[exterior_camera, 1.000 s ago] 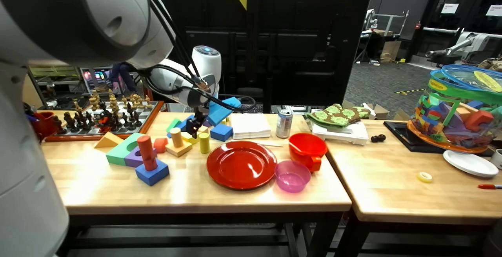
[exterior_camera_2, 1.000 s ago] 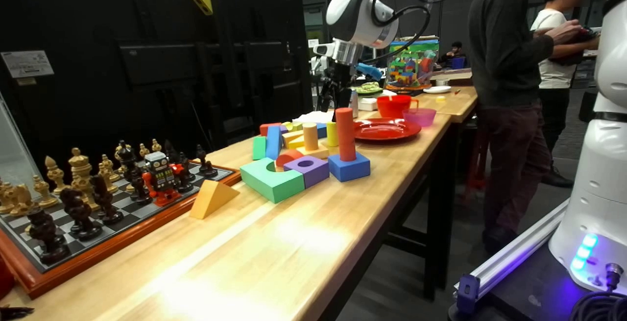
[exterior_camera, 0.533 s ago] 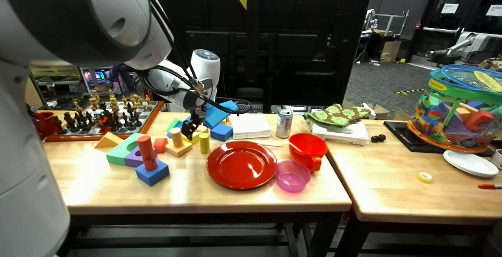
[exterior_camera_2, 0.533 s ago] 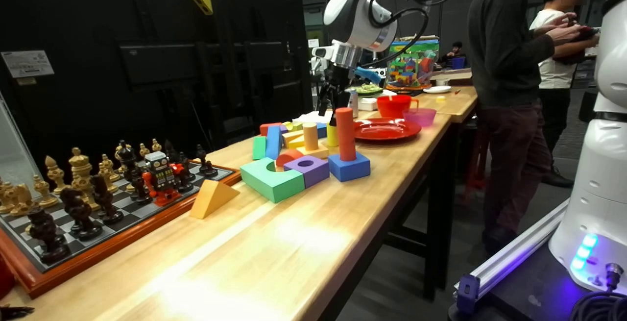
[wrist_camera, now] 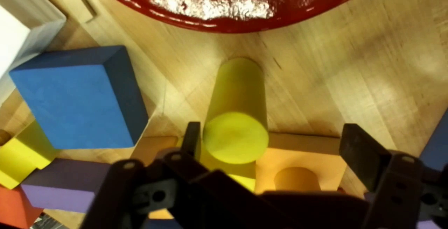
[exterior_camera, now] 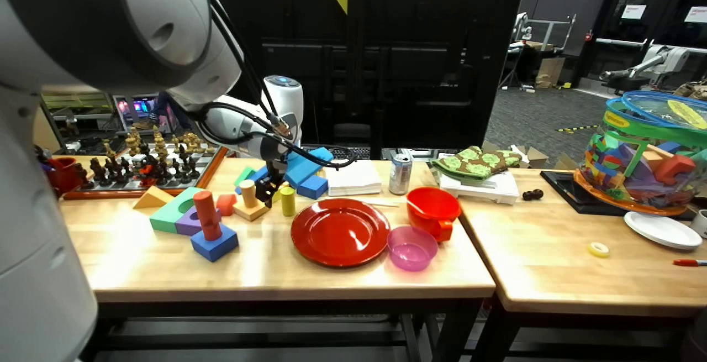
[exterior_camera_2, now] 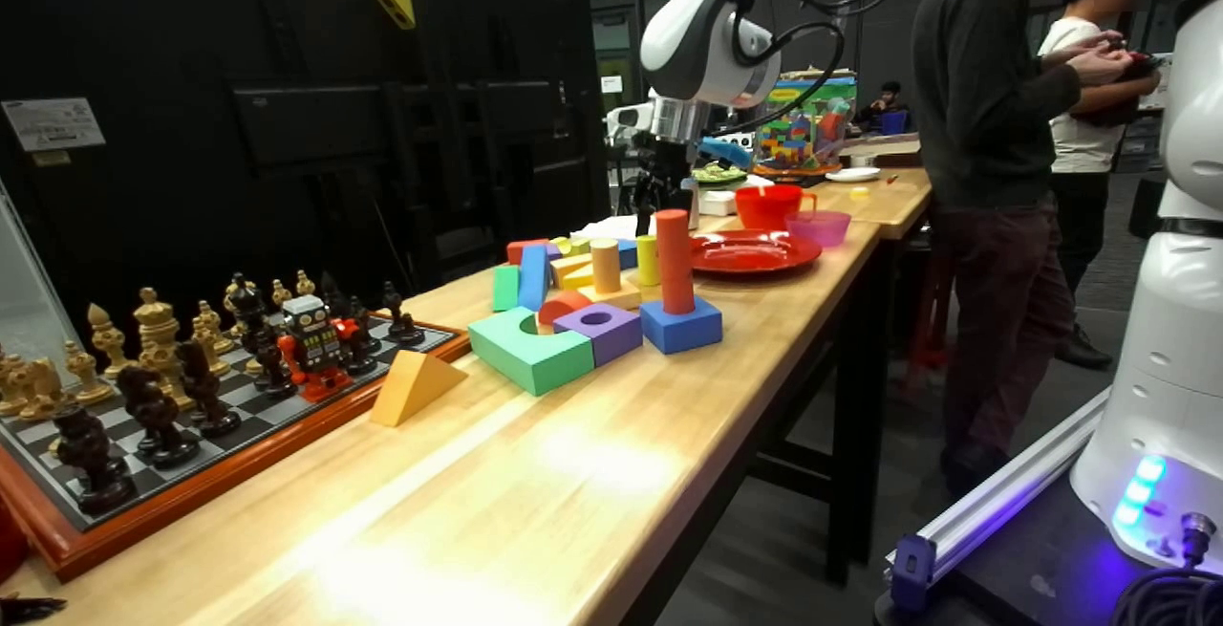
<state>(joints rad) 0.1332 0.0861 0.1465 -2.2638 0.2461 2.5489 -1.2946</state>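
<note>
In the wrist view my gripper (wrist_camera: 273, 141) stands open, its fingers wide apart. A yellow-green cylinder (wrist_camera: 236, 138) stands upright on the table between them in that view, much closer to the left finger (wrist_camera: 191, 136) than to the right one; nothing is gripped. Behind it lie a yellow block and a tan block (wrist_camera: 330, 162) bearing a tan cylinder (wrist_camera: 295, 180). The red plate (wrist_camera: 224, 15) is on the far side of the cylinder, a blue block (wrist_camera: 80, 106) to its left. An exterior view has the gripper (exterior_camera: 268, 188) low among the blocks, beside the yellow-green cylinder (exterior_camera: 288, 202).
A red cylinder (exterior_camera: 206, 213) stands on a blue block (exterior_camera: 215, 245), near green and purple blocks. Right of the plate are a red cup (exterior_camera: 433, 207) and a pink bowl (exterior_camera: 411, 247). A can (exterior_camera: 400, 174), white paper (exterior_camera: 353, 178) and a chessboard (exterior_camera_2: 239, 435) also share the table.
In an exterior view the gripper has come down a little. Its fingers have stayed open, and the blocks and plate have not moved.
</note>
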